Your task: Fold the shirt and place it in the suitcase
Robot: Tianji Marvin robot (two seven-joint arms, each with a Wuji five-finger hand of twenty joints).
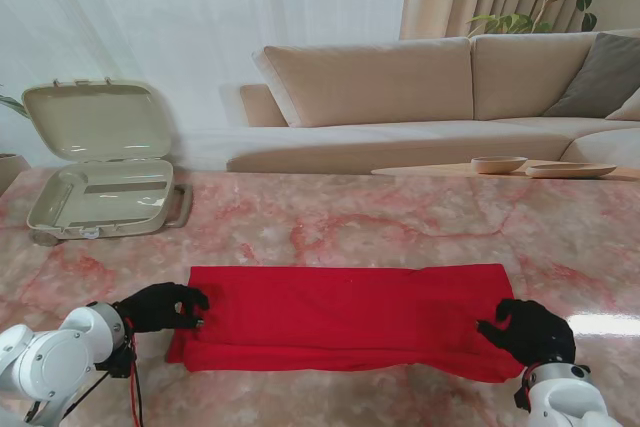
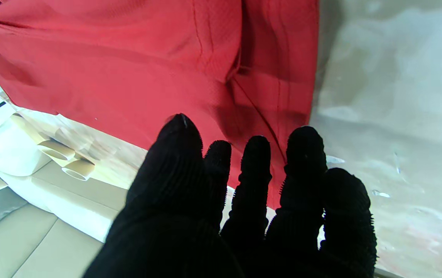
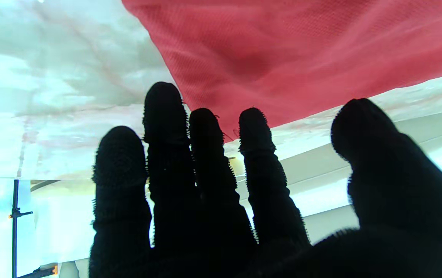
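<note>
The stand camera looks down from above the shoulders onto the marble table (image 1: 400, 227), facing the sofa (image 1: 420, 97) at twelve o'clock; the open suitcase (image 1: 100, 172) sits toward ten o'clock. Each wrist camera looks close along its own black-gloved fingers, picture inverted. All three views share the red shirt (image 1: 345, 317): the left wrist sees its seamed end (image 2: 167, 69), the right wrist probably the opposite corner (image 3: 302, 58).

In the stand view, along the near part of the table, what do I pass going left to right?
left hand → shirt → right hand
</note>
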